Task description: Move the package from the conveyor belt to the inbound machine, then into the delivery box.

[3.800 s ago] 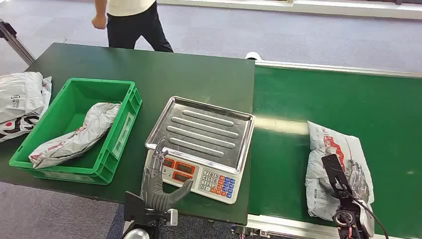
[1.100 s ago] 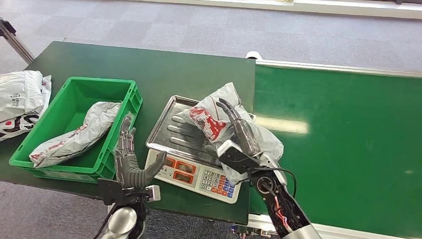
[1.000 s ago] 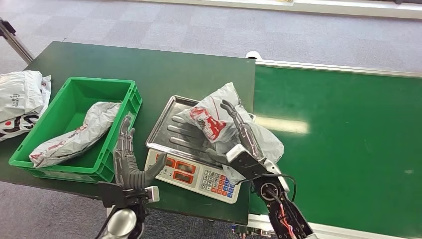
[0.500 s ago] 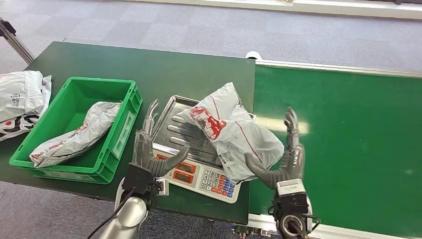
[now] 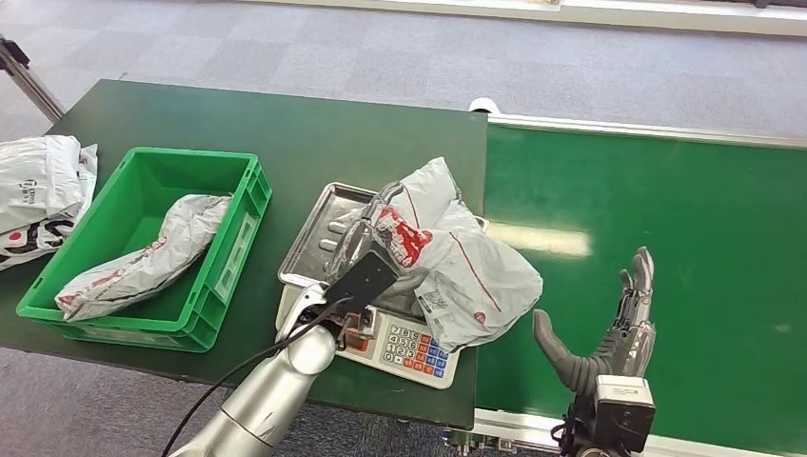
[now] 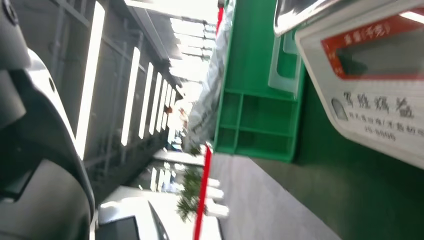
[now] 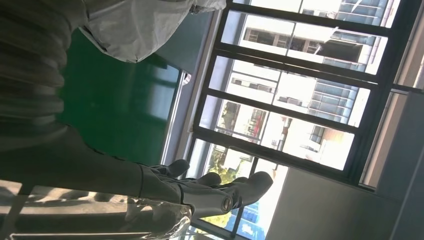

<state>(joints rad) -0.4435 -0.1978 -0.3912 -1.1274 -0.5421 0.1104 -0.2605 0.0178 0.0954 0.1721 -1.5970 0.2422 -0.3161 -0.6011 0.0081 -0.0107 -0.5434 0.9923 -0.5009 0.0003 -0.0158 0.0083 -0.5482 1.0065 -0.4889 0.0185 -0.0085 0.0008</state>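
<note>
A grey package (image 5: 457,262) with red print lies crumpled on the steel tray of the scale (image 5: 328,214), overhanging its right edge and keypad. My left hand (image 5: 362,257) reaches over the tray, its fingers stretched out against the package's left side at the red print, with no closed grip to be seen. Over the green conveyor belt (image 5: 666,219), well right of the package, my right hand (image 5: 614,328) stands open and upright with its thumb out. In the right wrist view that right hand (image 7: 200,192) is empty, and the package (image 7: 140,25) lies beyond it.
The green delivery box (image 5: 243,238) stands left of the scale with another grey package (image 5: 143,257) in it. More bags (image 5: 38,190) lie at the table's left edge. The left wrist view shows the scale's front panel (image 6: 370,100) and the box's wall (image 6: 255,100).
My right hand has let go of the package and drawn back to the right over the belt. My left hand has moved from beside the scale across its tray to the package.
</note>
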